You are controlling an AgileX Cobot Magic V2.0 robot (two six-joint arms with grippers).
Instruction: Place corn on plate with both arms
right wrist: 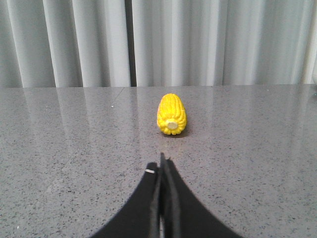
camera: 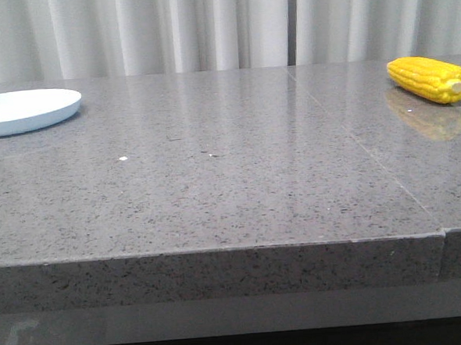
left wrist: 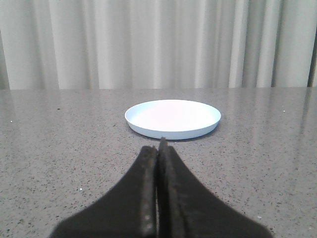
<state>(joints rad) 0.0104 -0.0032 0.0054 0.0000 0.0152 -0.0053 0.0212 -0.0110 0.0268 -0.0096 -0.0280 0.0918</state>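
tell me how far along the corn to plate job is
Nothing looks done yet. The corn lies on the table's far right, the plate sits empty at the far left. The left gripper and right gripper are both shut, holding nothing. Grasping, carrying and placing the corn all remain.

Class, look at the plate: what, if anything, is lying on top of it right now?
Nothing shows on the plate; its pale inside is bare. The corn lies on the table, far across from it. In the front view the plate is cut off at the edge, so that part goes unseen.
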